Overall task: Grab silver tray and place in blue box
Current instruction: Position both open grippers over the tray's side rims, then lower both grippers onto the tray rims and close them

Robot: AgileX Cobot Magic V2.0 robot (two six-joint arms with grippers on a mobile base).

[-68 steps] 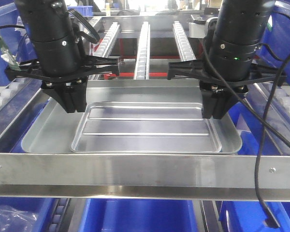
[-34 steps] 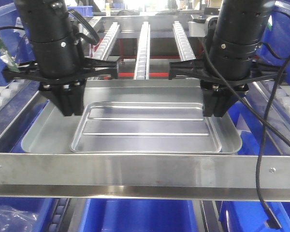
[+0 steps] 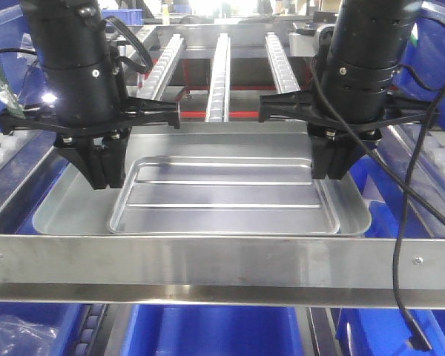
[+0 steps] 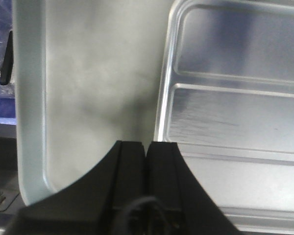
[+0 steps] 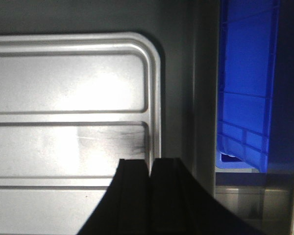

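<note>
The silver tray (image 3: 222,196) lies flat on a grey metal shelf (image 3: 70,204), its two long ridges running left to right. My left gripper (image 3: 104,182) hangs shut just over the tray's left rim (image 4: 162,98). In the left wrist view that rim runs under the right finger, not into the slit of the left gripper (image 4: 147,144). My right gripper (image 3: 330,174) is shut at the tray's right rim (image 5: 157,98), which runs straight into the slit of the right gripper (image 5: 150,160). A blue box (image 3: 215,330) sits below the front bar.
A flat steel bar with screws (image 3: 222,259) crosses in front of the shelf. Three roller rails (image 3: 221,74) slope up behind it. Another blue crate (image 5: 245,83) stands right of the shelf. A black cable (image 3: 404,245) hangs down at the right.
My left gripper has moved a little left and lower, toward the tray's left rim. The right gripper and the tray have stayed where they were.
</note>
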